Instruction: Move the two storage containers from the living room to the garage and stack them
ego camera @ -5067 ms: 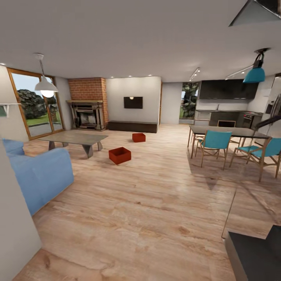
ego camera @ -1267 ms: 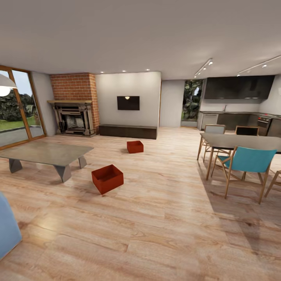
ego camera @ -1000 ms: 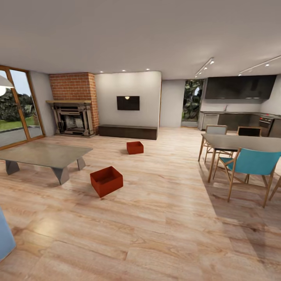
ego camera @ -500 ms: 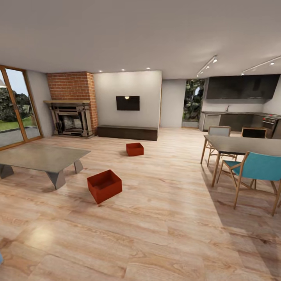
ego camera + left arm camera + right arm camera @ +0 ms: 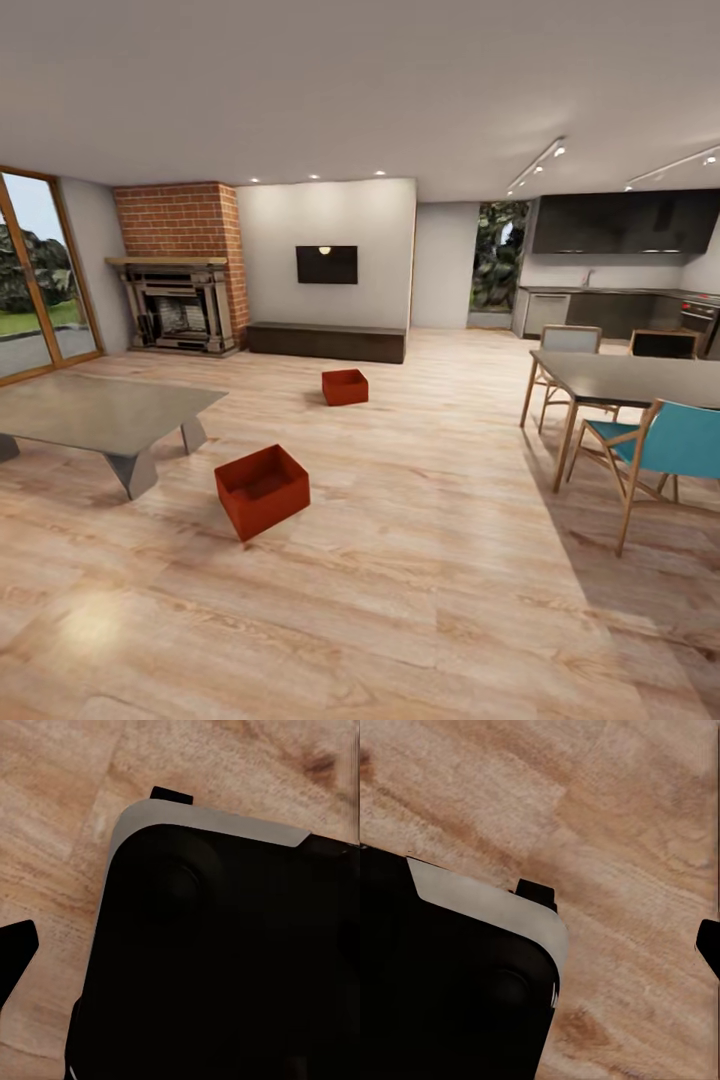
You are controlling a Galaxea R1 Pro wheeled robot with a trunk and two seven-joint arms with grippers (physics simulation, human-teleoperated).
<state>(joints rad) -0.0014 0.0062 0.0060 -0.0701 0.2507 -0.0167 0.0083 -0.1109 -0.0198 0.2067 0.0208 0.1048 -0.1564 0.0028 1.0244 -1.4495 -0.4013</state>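
We see both storage containers, near [image 5: 262, 490] and far [image 5: 345, 386], apart on living-room planks awaiting pickup; jaws' state indeterminable.

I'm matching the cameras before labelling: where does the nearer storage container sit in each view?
Head view: the nearer storage container stands on the wood plank floor, lower left of centre, right of the coffee table.
Left wrist view: wood plank floor beside the robot's dark base.
Right wrist view: wood plank floor and dark base.
Shared landmark: the wood plank floor.
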